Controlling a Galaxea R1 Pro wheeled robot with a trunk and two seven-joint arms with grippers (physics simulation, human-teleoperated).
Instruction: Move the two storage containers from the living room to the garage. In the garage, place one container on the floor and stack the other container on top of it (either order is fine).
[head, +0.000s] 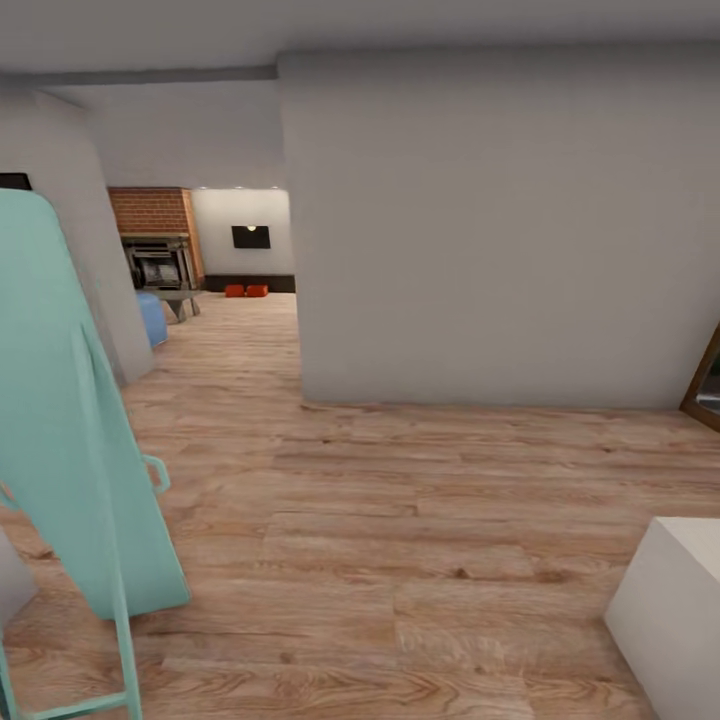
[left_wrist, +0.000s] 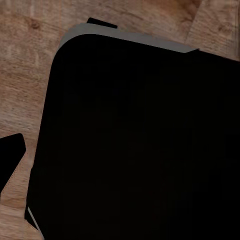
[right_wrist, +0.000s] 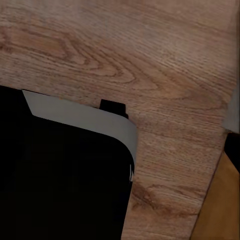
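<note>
Far down the hall, two small orange-red storage containers (head: 245, 290) sit side by side on the light wood floor of the living room, below a black wall screen (head: 250, 236) and right of the red-brick fireplace (head: 150, 212). They are too distant to show detail. In the left wrist view a dark pointed shape, perhaps a fingertip (left_wrist: 11, 156), shows at the edge beside my black base (left_wrist: 135, 145). The right wrist view shows a similar dark sliver (right_wrist: 233, 148) past the base's grey rim (right_wrist: 82, 119). Nothing is visibly held.
A large grey wall block (head: 490, 230) fills the centre and right, leaving a passage on its left. A tall teal folded frame (head: 70, 440) stands close on the left. A white box (head: 672, 610) sits low right. A blue seat (head: 152, 317) flanks the passage.
</note>
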